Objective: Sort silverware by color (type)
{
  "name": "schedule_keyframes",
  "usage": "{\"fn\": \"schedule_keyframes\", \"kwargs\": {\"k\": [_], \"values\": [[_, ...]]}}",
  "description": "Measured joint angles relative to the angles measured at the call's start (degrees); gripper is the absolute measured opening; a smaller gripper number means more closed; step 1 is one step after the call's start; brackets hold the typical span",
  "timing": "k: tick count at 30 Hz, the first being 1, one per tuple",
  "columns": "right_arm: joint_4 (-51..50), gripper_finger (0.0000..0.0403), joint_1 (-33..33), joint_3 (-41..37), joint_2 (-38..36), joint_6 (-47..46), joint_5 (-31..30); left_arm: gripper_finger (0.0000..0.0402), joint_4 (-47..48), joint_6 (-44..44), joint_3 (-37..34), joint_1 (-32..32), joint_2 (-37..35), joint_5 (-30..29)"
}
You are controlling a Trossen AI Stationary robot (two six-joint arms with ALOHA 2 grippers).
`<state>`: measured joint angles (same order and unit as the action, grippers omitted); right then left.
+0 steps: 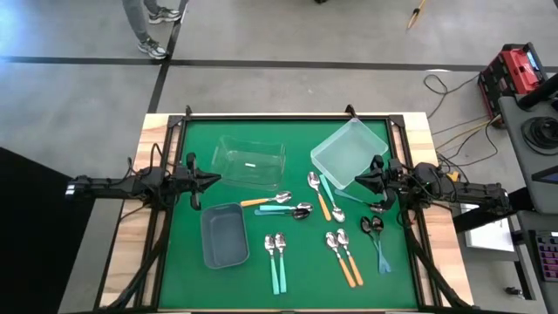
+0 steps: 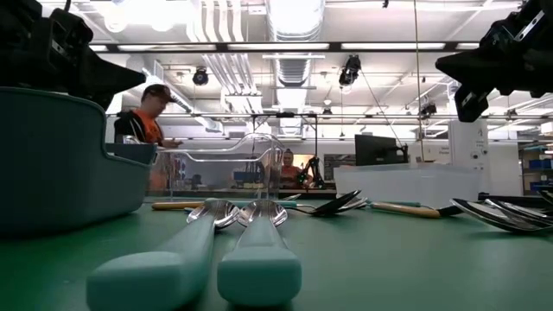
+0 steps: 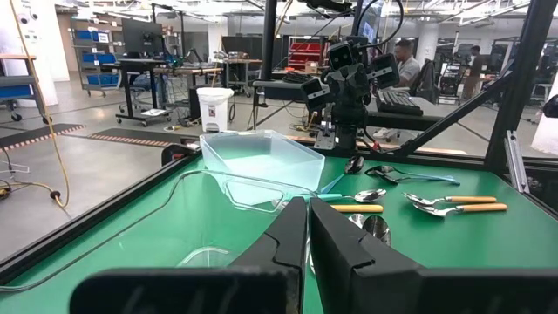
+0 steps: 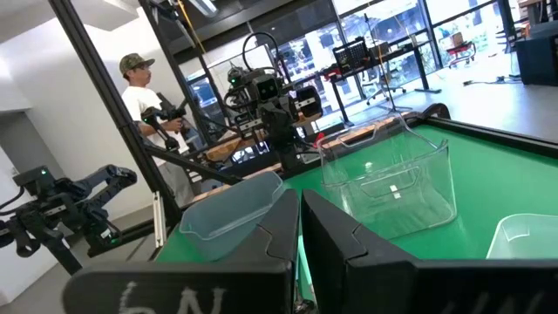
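Two teal-handled spoons (image 2: 220,250) lie side by side nearest the low camera, chunky matte handles leading to mirror-bright bowls. Other spoons (image 1: 336,228), orange, teal and blue, scatter across the green felt mat (image 1: 418,270) between a grey bin (image 1: 224,235) and two clear bins (image 1: 250,160). Left gripper (image 1: 214,179) and right gripper (image 1: 359,181) hover with fingers pressed together, holding nothing.
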<state>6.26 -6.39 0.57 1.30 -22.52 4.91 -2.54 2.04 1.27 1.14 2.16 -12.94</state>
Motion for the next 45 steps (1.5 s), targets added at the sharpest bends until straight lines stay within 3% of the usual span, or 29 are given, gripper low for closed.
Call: {"fn": "schedule_keyframes", "kwargs": {"k": [41,45], "values": [[-0.01,0.0009,0.0,-0.01,-0.02,-0.01,0.0,0.0,0.01,0.0,-0.01,0.01,0.01,0.01],[0.52,0.0009,0.0,0.01,-0.02,6.07,-2.82,0.0,-0.01,0.0,-0.01,-0.02,0.01,-0.01]]}}
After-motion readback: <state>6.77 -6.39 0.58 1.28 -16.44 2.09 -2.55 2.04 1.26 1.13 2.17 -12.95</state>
